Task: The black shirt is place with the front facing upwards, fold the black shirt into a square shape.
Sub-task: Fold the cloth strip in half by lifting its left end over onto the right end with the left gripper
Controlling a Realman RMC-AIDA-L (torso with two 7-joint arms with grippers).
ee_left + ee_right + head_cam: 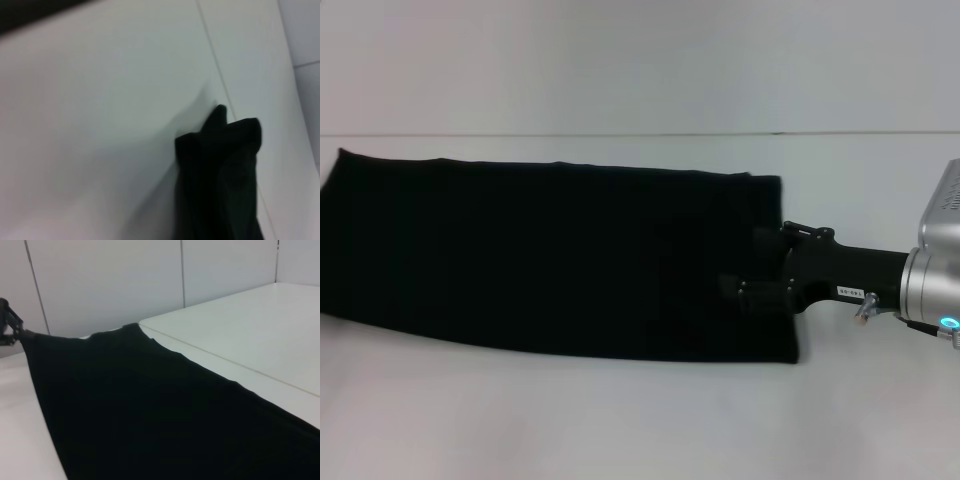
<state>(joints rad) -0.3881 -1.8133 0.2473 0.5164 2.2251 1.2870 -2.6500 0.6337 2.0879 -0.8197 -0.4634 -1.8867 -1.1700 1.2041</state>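
the white table (620,420) is lying nearest the head camera, its bare front strip running below the black shirt (550,260), which is resting across the middle of the surface as a long flat band stretching from the robot's far left to its right of centre. no print or label is showing, so the sides are judged to be already folded inward, leaving a strip that calls for lengthwise folds to reach a square. the right gripper (752,262) is reaching in from the robot's right and sitting over the band's right end, its black fingers (735,287) overlapping the cloth near the edge; black on black is hiding the gap between them, so whether they are pinching the fabric or merely hovering cannot be told. the placement suggests this end is being left lying while the left end is lifted. in the left wrist view a bunched black corner of the shirt is rising off the table, while the left gripper itself is appearing at the far left edge of the right wrist view, holding that corner up. in the right wrist view the cloth is spreading smoothly away.
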